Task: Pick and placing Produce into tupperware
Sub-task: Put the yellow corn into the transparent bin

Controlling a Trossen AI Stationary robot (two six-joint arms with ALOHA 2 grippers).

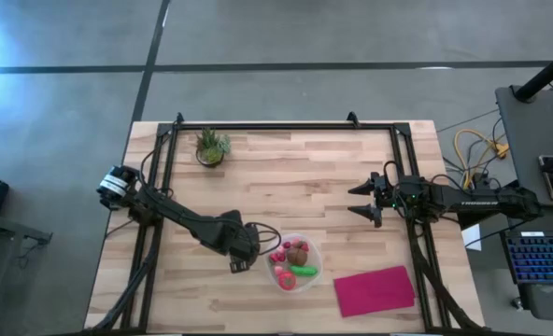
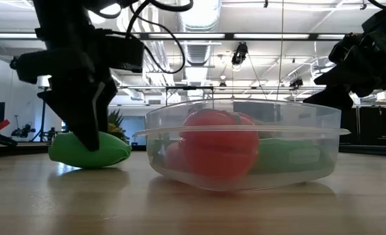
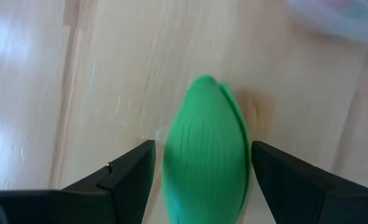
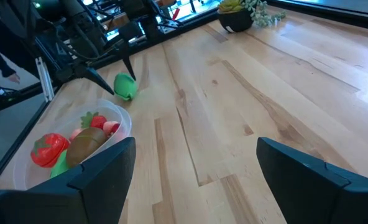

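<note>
A green elongated produce piece (image 3: 204,149) lies on its side on the wooden table, just left of the tupperware; it also shows in the low view (image 2: 111,153). My left gripper (image 3: 202,171) is open and low over it, pointing down, one finger on each side with a narrow gap at each. The round clear tupperware (image 1: 316,271) stands on the table near its front edge and holds a red piece (image 2: 219,147), a brown oval (image 4: 87,142), a green piece (image 1: 304,271) and small red bits. My right gripper (image 1: 365,199) is open and empty, raised at the table's right.
A small potted plant (image 1: 211,147) stands at the far left of the table. A flat magenta cloth (image 1: 375,290) lies at the near right, beside the tupperware. Black frame rails (image 1: 276,125) run along the table's far, left and right edges.
</note>
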